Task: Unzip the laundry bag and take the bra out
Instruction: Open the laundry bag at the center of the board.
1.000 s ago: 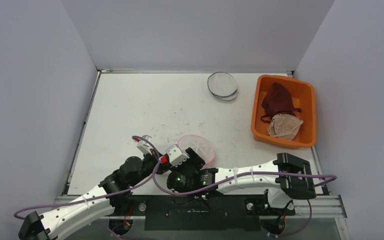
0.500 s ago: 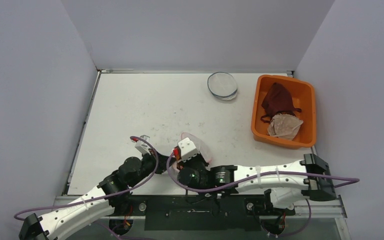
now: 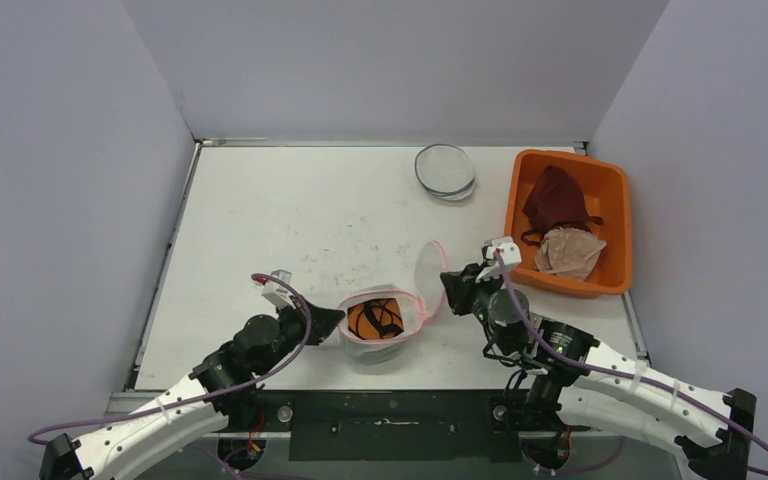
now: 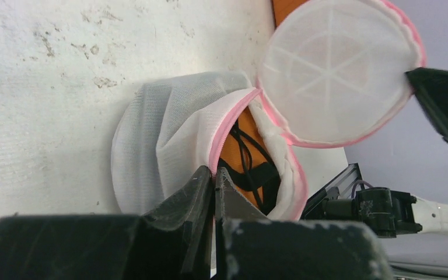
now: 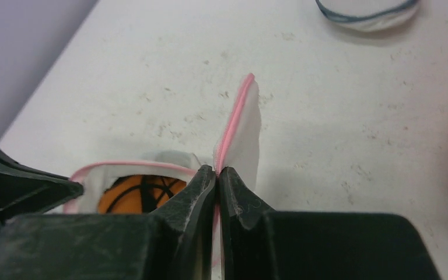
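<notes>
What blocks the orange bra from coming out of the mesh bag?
Nothing visible: the lid is swung open, pinched by the right end effector, and the bra lies uncovered in the bag. The left end effector pinches the rim.

Top camera overlooks table [image 3: 310, 200]; wrist cameras close, both sharing laundry bag [image 4: 146, 140].

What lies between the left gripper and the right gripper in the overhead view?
The open white mesh laundry bag with pink trim, an orange bra with black straps inside. The left gripper pinches its rim, the right gripper its raised lid.
</notes>
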Robot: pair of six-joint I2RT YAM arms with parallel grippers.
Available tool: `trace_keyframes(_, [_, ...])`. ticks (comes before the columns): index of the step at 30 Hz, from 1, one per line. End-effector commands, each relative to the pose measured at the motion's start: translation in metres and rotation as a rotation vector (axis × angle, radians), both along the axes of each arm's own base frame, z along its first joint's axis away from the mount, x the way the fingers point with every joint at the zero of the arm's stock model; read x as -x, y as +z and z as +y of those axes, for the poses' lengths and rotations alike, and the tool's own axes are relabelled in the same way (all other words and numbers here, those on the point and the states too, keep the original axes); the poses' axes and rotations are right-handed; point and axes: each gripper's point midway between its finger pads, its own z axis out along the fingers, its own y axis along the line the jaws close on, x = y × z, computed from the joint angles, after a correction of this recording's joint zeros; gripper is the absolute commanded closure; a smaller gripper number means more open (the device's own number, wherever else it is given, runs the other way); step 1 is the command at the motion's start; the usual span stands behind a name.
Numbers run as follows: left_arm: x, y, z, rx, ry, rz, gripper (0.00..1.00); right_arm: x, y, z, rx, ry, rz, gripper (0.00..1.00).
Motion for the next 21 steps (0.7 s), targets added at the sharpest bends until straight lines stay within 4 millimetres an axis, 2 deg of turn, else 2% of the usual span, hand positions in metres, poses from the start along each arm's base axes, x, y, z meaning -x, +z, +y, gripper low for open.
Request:
trace_keyframes(1, [-0.014, 0.054, 0.004, 0.054, 0.057, -0.118, 1.0, 0.0, 0.087, 0.025, -0.134, 0.152, -0.114, 0.95])
trace_keyframes(7, [-0.028, 0.102, 0.0, 0.045, 0.085, -0.211, 1.0, 0.003, 0.137, 0.053, -0.171, 0.269, -0.166, 0.95])
trace_keyframes(11, [-0.041, 0.142, -0.001, 0.031, 0.123, -0.278, 1.0, 0.007, 0.176, 0.074, -0.236, 0.351, -0.211, 0.95])
trace_keyframes(15, [-0.049, 0.171, 0.0, 0.03, 0.152, -0.329, 1.0, 0.011, 0.203, 0.089, -0.293, 0.413, -0.237, 0.95])
trace_keyframes(18, [-0.052, 0.181, 0.001, 0.035, 0.164, -0.354, 1.0, 0.01, 0.209, 0.092, -0.298, 0.418, -0.246, 0.95])
trace_keyframes(21, [-0.054, 0.164, 0.001, 0.009, 0.166, -0.333, 1.0, 0.006, 0.197, 0.089, -0.281, 0.401, -0.239, 0.95])
